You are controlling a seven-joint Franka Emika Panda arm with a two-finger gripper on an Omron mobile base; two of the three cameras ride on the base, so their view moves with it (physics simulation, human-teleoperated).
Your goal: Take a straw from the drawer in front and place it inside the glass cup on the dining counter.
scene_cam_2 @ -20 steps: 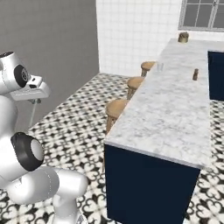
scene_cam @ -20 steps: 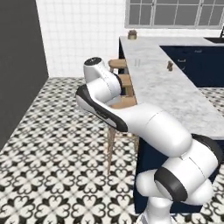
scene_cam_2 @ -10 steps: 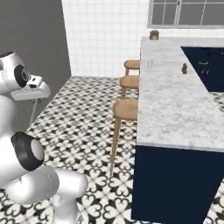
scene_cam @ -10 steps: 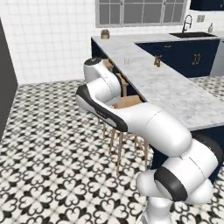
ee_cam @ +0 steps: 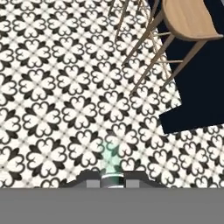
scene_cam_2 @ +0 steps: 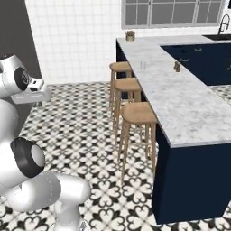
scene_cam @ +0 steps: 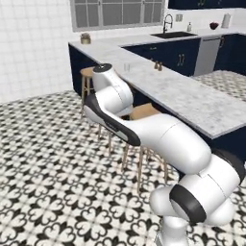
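Gripper: the gripper (ee_cam: 110,183) points down at the patterned floor, its two dark tips closed on a thin item at the bottom of the hand view.
Held item: a thin, pale greenish-white stick, seemingly the straw (ee_cam: 111,158), stands up from between the tips; it looks pinched there, blurred against the tiles.
Floor: black-and-white flower tiles (ee_cam: 57,100) lie straight below the gripper.
Stools: a round wooden stool (ee_cam: 188,19) sits ahead of the gripper and off to its upper right in the hand view; three such stools line the bar in the right base view.
Dining counter: the white marble dining counter (scene_cam_2: 180,97) on its navy base runs beyond the stools.
Glass cup: the clear glass cup (scene_cam_2: 143,65) stands on the marble top near its stool-side edge, well away from the gripper; two small brown shakers (scene_cam_2: 177,67) stand further across the same top.
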